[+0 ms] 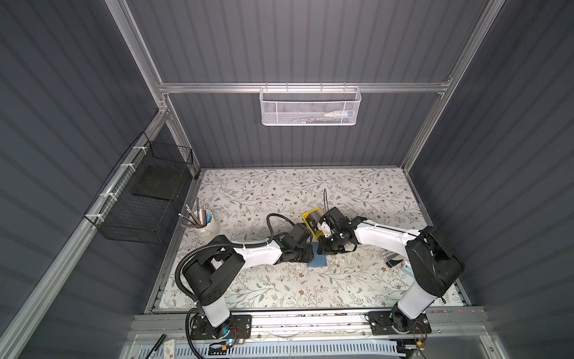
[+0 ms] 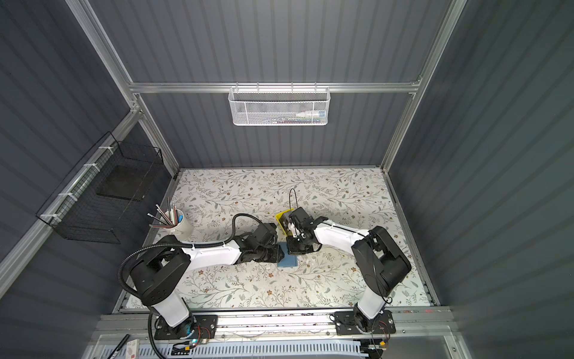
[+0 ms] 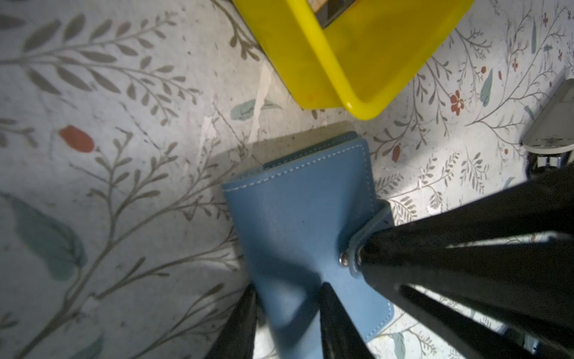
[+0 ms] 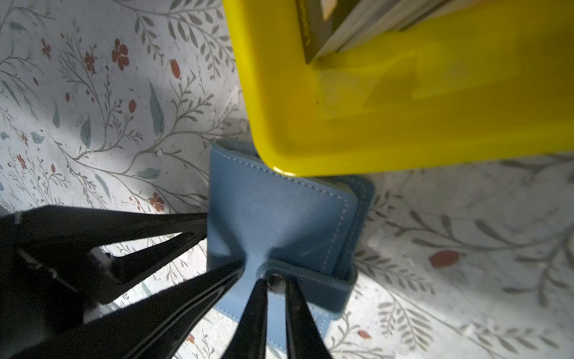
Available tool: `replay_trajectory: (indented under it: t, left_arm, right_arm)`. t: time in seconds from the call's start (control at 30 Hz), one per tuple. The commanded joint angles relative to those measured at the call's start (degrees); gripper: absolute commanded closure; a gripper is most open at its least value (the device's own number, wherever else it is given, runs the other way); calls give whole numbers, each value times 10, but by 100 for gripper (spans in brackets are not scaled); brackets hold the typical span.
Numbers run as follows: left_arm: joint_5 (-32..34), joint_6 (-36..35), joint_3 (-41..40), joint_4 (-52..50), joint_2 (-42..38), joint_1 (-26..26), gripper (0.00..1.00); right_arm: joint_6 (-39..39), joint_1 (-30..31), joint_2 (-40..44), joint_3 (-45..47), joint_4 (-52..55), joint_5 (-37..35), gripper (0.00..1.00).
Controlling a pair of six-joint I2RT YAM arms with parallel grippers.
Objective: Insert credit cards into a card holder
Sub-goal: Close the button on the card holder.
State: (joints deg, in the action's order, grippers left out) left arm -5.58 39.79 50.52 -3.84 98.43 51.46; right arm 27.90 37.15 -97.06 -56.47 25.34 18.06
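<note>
Several credit cards point(image 4: 351, 31) (stacked) sit in yellow tray point(image 4: 403, 124).

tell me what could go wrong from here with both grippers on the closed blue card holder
1. The right gripper pinches only the small snap tab of the card holder; it may slip off when pulled.
2. The left gripper grips just one edge, so the holder may lift or twist rather than unsnap.
3. The yellow tray sits close; a jerk could bump it.
</note>
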Motion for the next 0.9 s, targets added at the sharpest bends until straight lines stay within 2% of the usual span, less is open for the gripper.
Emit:
replay_trajectory:
  t: [0.0, 0.1, 0.4, 0.87]
  left_arm:
    - [-5, 0, -9, -11, 16, 5, 65]
    - [-6, 1, -10, -8, 17, 5, 65]
    - [-6, 1, -13, -4, 18, 6, 65]
    - [-7, 5, -21, 7, 13, 7, 65]
  right_arm:
    - [-11, 0, -10, -11, 13, 6, 84]
    - [-14, 1, -14, -13, 15, 28, 84]
    - [-21, 3, -20, -15, 23, 31, 85]
    - [-26, 19, -53, -52, 81, -44, 85]
